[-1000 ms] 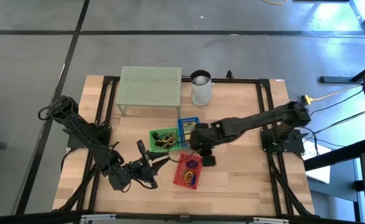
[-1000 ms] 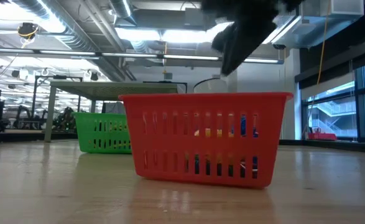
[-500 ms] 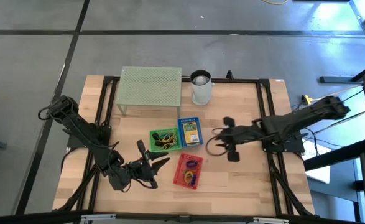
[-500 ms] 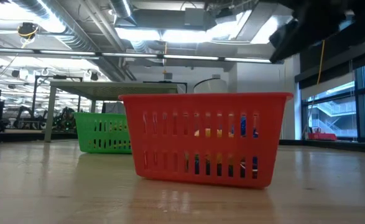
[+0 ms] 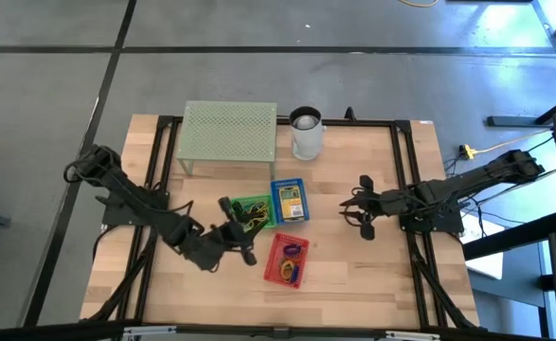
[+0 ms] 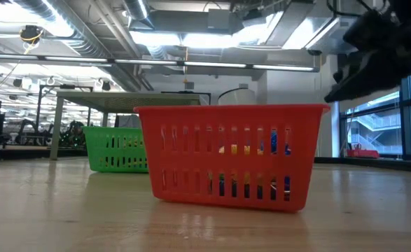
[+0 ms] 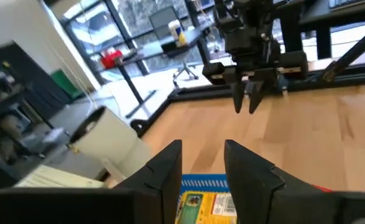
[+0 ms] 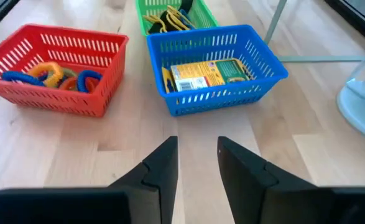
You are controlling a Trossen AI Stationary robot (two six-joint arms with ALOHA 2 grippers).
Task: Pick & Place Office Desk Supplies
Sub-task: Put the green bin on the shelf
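Note:
Three small baskets stand in the middle of the table. The red basket holds blue and orange rubber bands. A yellow card pack lies in the blue basket. The green basket holds dark clips and yellow bands. My left gripper hovers open at the green basket's near side, pointing across the blue basket, with nothing between its fingers. My right gripper hangs open over bare wood right of the baskets, facing them, also with nothing in it.
The pale green mesh stand and the white cup stand at the far edge. A black frame runs round the tabletop. Bare wood lies between the baskets and my right gripper, and along the near edge. In the low view the right arm shows at upper right.
My right gripper has drawn back from above the red and blue baskets toward the table's right edge, sinking and tipping as it went. My left gripper has swung from the left side of the red basket toward the green basket and rolled somewhat. The baskets have kept still.

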